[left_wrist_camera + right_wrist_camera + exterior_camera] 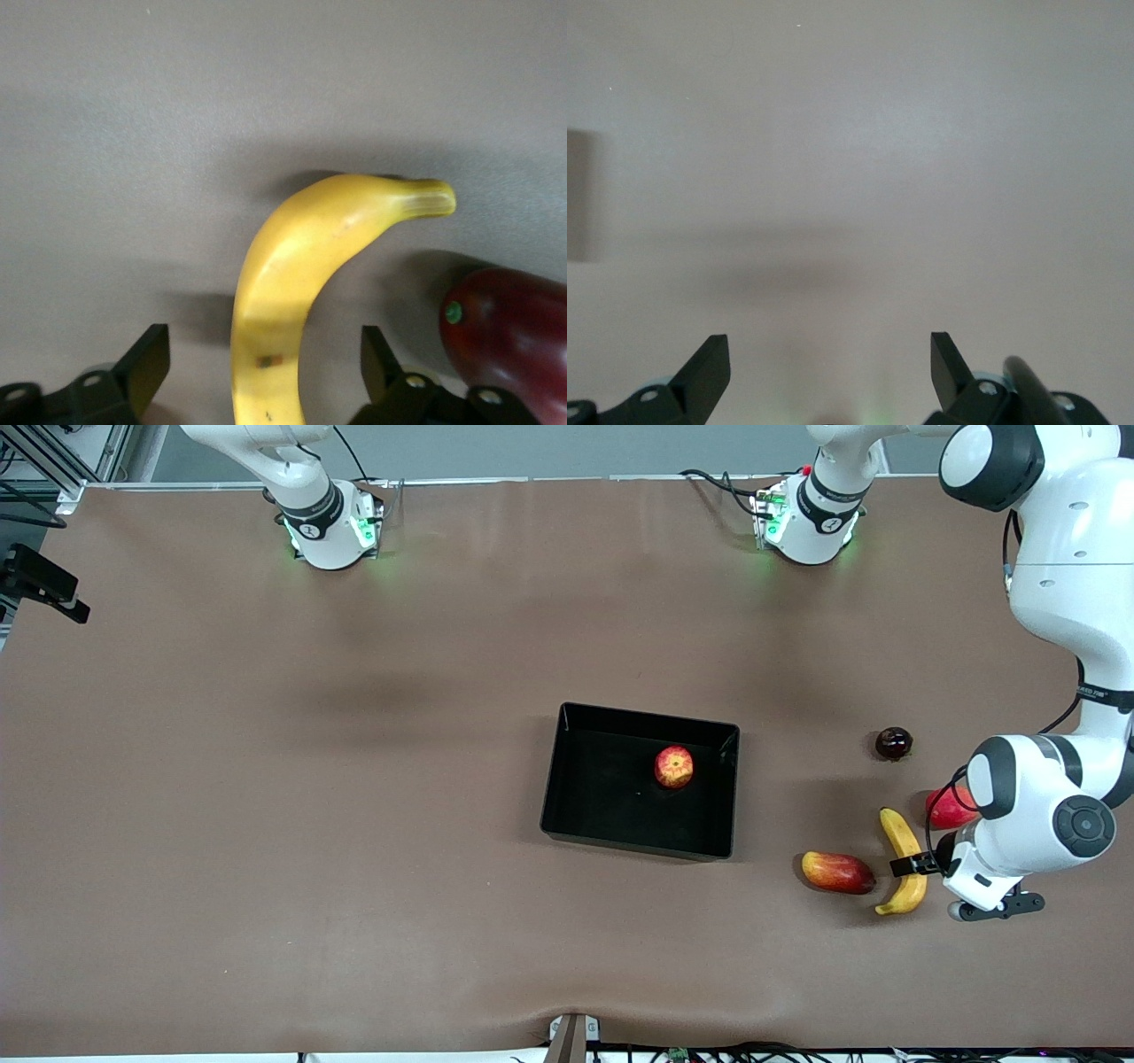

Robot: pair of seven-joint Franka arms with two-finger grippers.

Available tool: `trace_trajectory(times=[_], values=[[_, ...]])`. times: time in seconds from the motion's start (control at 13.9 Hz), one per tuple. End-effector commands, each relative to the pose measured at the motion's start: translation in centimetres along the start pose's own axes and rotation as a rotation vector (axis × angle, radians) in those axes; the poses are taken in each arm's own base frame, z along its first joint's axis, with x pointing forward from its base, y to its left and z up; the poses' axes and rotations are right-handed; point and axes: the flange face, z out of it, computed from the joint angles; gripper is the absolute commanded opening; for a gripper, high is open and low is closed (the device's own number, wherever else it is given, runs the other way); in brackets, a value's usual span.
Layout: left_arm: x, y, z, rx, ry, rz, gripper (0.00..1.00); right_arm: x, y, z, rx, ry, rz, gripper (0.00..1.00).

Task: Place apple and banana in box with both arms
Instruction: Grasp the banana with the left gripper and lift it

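The apple [674, 767] lies in the black box [551, 779] at mid-table. The banana [903, 859] lies on the table toward the left arm's end, nearer to the front camera than the box. My left gripper [921, 864] is low over the banana's middle. In the left wrist view the left gripper [263, 347] is open, its fingers on either side of the banana [292, 257] without touching it. My right gripper [830, 350] is open and empty over bare table; it is at the far left edge of the front view.
A red-and-yellow mango-shaped fruit [837, 872] lies beside the banana. A plain red fruit [946, 808] is partly hidden by the left arm. A dark round fruit [893, 743] lies farther back. A dark red fruit [514, 345] shows beside the banana's tip.
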Motion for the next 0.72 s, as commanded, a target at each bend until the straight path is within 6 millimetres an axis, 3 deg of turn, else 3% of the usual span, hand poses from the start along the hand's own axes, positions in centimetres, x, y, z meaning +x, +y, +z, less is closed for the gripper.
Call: trace_trajectory(times=[0.0, 0.22, 0.29, 0.5, 0.65], values=[[-0.3, -0.3, 0.5, 0.021, 0.003, 0.023, 0.70, -0.1, 0.5, -0.4, -0.009, -0.002, -0.001, 1.00], [-0.5, -0.4, 0.7, 0.079, 0.005, 0.071, 0.09, -0.1, 0.5, -0.4, -0.009, -0.002, -0.001, 1.00], [-0.5, -0.4, 0.7, 0.081, 0.006, 0.072, 0.00, -0.1, 0.5, -0.4, -0.009, -0.002, -0.001, 1.00], [-0.2, -0.6, -0.4, 0.084, 0.021, 0.071, 0.00, -0.1, 0.5, -0.4, -0.009, -0.003, -0.001, 1.00], [-0.1, 0.3, -2.7, 0.084, 0.034, 0.078, 0.00, -0.1, 0.5, -0.4, -0.009, -0.005, -0.001, 1.00]])
